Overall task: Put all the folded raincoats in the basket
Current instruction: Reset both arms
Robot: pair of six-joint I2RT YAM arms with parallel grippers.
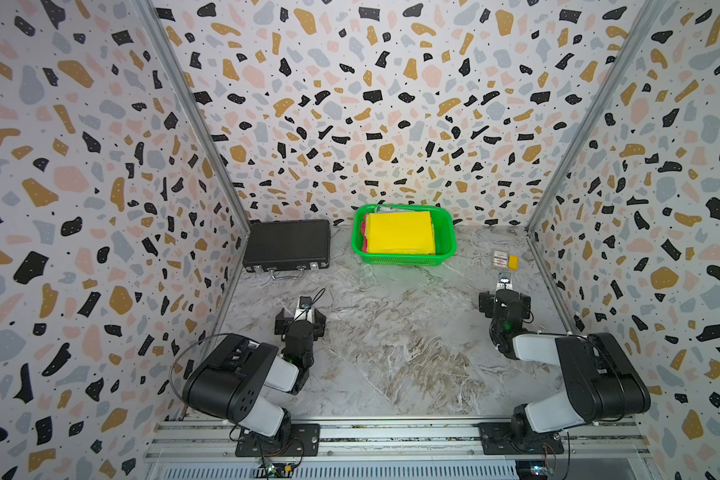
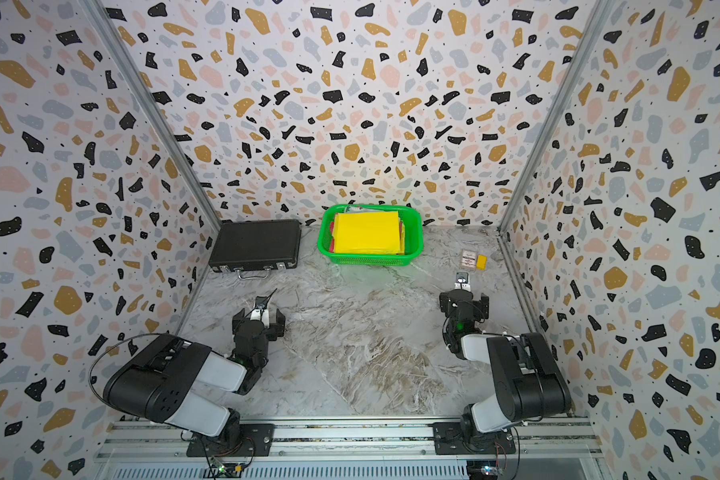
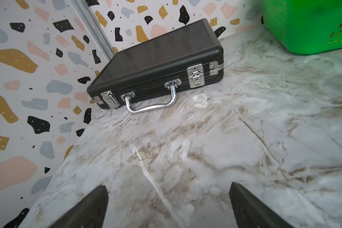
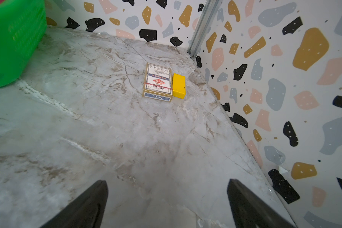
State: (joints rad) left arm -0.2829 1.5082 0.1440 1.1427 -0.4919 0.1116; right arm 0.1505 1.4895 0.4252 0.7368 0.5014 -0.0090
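Folded yellow plastic raincoat (image 1: 400,232) lay flat inside the bright green perforated plastic basket (image 1: 400,261) at the back of the marble-patterned tabletop (image 1: 391,340), with both arms drawn clear.

The left gripper (image 3: 168,186) and right gripper (image 4: 167,181) each hung low over bare table, jaws wide apart and empty, well apart from the basket. I judged this was because the placing looked done and nothing was left to hold. A flat black ribbed case with chrome latches (image 3: 156,57) sat closed by the wall beside the basket and showed no lettering. On the basket's other side, a small gold-edged card box (image 4: 158,81) read "No.979" on its end, its other print too small to read. A plain yellow block (image 4: 179,85) touched it.
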